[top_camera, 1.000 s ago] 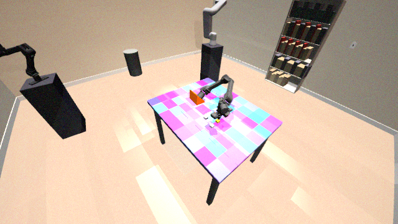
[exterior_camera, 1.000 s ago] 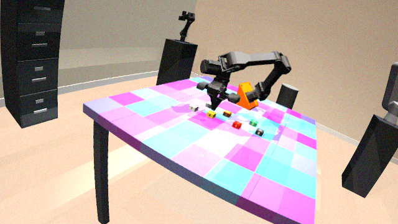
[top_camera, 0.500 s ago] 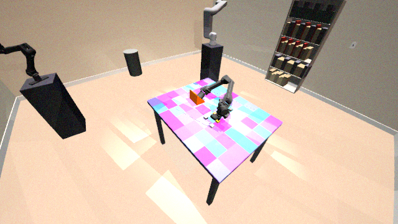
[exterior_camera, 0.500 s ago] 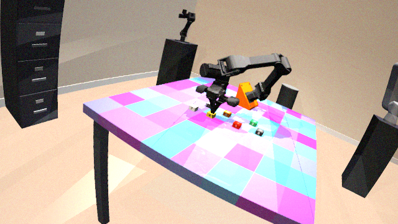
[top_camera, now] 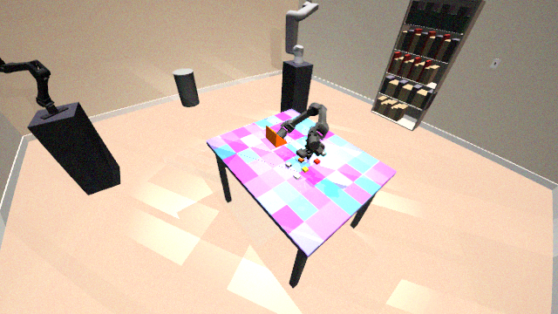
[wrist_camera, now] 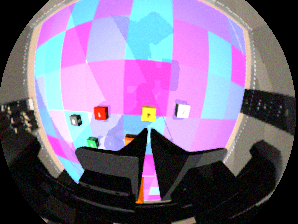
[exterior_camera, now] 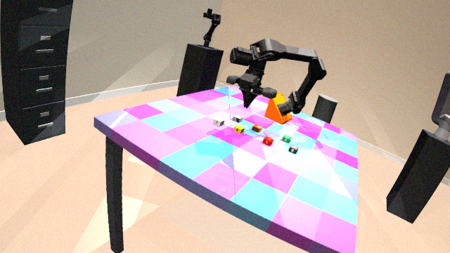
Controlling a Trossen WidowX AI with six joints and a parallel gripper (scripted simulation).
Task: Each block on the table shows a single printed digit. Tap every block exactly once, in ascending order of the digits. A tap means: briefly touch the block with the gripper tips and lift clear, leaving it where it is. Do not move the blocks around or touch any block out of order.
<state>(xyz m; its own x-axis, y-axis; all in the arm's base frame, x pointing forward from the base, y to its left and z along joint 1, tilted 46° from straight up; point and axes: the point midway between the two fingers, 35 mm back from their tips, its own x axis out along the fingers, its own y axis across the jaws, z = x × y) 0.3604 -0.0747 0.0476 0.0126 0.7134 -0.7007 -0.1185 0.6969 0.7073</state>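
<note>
My gripper (top_camera: 309,155) (exterior_camera: 246,106) (wrist_camera: 148,131) is shut and empty, raised above the blocks. In the wrist view its tips point just short of the yellow block (top_camera: 305,169) (exterior_camera: 239,129) (wrist_camera: 148,114). The white block (top_camera: 296,176) (exterior_camera: 219,122) (wrist_camera: 182,111) lies to its right there; the red block (top_camera: 316,161) (exterior_camera: 268,141) (wrist_camera: 101,113) and black block (exterior_camera: 293,149) (wrist_camera: 75,120) lie left. The green block (exterior_camera: 287,138) (wrist_camera: 92,142) and orange block (top_camera: 301,160) (exterior_camera: 256,128) (wrist_camera: 130,138) are nearer the fingers. A grey block (top_camera: 288,165) (exterior_camera: 238,119) is hidden in the wrist view. Digits are too small to read surely.
An orange wedge (top_camera: 274,137) (exterior_camera: 277,112) stands on the checkered table (top_camera: 279,198) (exterior_camera: 197,161) beside the arm's base. Other arms on dark pedestals, a bin (top_camera: 186,88) and a bookshelf (top_camera: 394,65) stand away from the table.
</note>
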